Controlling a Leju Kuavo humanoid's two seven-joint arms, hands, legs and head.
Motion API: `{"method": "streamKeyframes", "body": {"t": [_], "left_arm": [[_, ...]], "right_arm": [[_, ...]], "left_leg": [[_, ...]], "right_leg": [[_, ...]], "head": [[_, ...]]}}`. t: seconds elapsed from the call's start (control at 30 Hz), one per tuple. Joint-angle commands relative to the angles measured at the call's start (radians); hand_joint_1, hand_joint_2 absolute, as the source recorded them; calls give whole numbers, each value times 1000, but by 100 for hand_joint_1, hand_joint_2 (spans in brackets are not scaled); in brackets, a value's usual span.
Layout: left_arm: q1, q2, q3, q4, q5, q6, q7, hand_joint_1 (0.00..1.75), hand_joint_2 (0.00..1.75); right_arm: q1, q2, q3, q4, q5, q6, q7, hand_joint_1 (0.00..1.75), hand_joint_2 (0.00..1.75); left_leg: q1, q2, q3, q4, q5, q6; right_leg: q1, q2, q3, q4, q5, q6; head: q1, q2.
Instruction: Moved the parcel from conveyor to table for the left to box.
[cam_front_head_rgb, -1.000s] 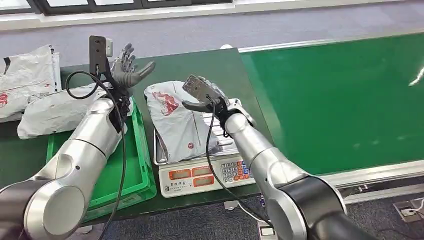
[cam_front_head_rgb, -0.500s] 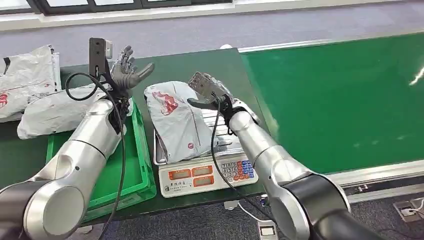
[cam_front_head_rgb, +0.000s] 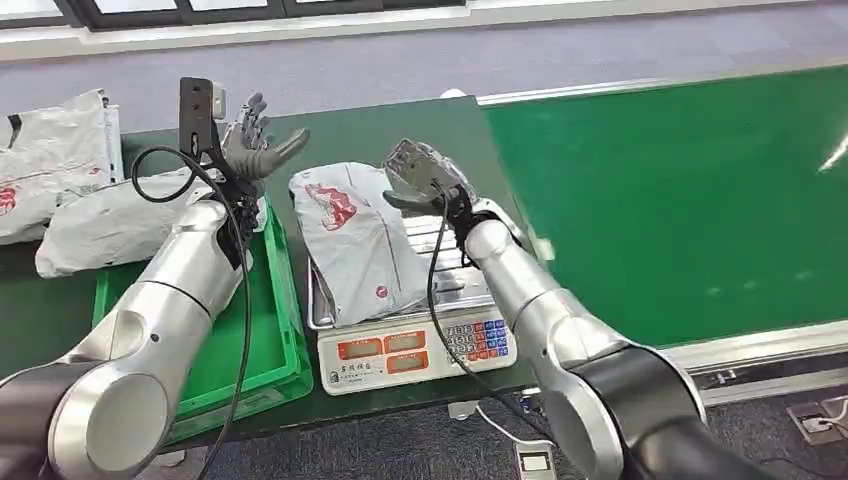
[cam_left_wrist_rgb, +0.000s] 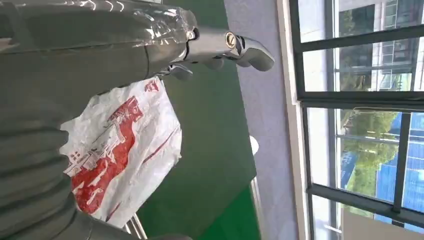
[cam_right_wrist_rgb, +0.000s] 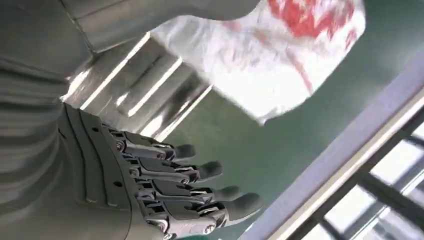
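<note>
Parcel (cam_front_head_rgb: 358, 240) lies on scale tray (cam_front_head_rgb: 455, 290), frame centre; green bin (cam_front_head_rgb: 268, 330) lower left. Both left hand (cam_front_head_rgb: 255, 150) and right hand (cam_front_head_rgb: 425, 175) spread, holding nothing.

Left robot hand (cam_front_head_rgb: 256, 146) raised, fingers spread; right robot hand (cam_front_head_rgb: 422, 176) likewise.

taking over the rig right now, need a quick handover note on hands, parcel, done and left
Left hand: open, raised over the green tray, holds nothing.
Right hand: open, above the scale, beside the parcel, holds nothing.
Parcel: white and red bag lying on the scale pan, off the conveyor.
Done: parcel is off the conveyor.
Left: left hand has not yet taken the parcel to box it.
</note>
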Motion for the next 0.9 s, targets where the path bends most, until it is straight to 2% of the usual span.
{"method": "streamKeyframes", "body": {"t": [0.03,0.1,0.13,0.2,0.23,0.33,0.57,0.8,0.83,0.9], "left_arm": [[-2,42,-103,44,-46,2,21,0,175],[11,42,-95,38,-36,-7,21,0,175],[31,37,-71,26,-8,-14,-9,0,175],[31,32,-72,25,-5,-6,-19,0,175],[27,31,-74,23,-6,-5,-18,0,175],[19,25,-78,20,-6,-3,-19,0,175],[19,25,-87,26,-14,5,-12,0,175],[14,36,-119,23,-53,32,-24,0,175],[9,37,-91,18,-22,18,-30,0,175],[-1,38,-129,16,-61,21,-33,0,175]], "right_arm": [[-39,-283,-109,39,-81,-160,23,0,175],[-15,-337,-146,25,-103,-187,14,0,175],[27,-420,-253,-2,-197,-233,-31,0,175],[37,-490,-301,7,-237,-180,-94,0,175],[32,-499,-309,9,-240,-174,-103,0,175],[18,-485,-318,2,-234,-197,-103,0,175],[6,-476,-308,1,-212,-206,-85,0,175],[12,-480,-304,1,-207,-190,-95,0,175],[16,-475,-299,1,-201,-190,-95,0,175],[18,-463,-293,2,-194,-191,-94,0,175]], "left_leg": [[1,-6,2,0,0,1],[1,-9,4,-1,1,1],[1,-9,3,-1,1,1],[2,-15,7,-3,1,3],[0,-11,2,1,0,2],[0,-14,3,3,-1,3],[-1,0,2,3,-3,4],[0,0,4,2,-3,3],[0,-1,2,2,-2,3],[0,0,3,2,-2,3]], "right_leg": [[1,-5,5,-2,-1,0],[1,-8,8,-4,-1,0],[0,-8,8,-4,-1,1],[1,-13,15,-9,-1,1],[0,-10,8,-4,-1,1],[0,-12,11,-5,-2,2],[-1,0,5,-3,0,1],[1,1,7,-4,0,2],[1,0,5,-3,0,2],[1,1,5,-2,0,2]], "head": [[0,0],[0,0],[0,0],[0,0],[0,0],[0,0],[0,0],[0,0],[0,0],[0,0]]}}
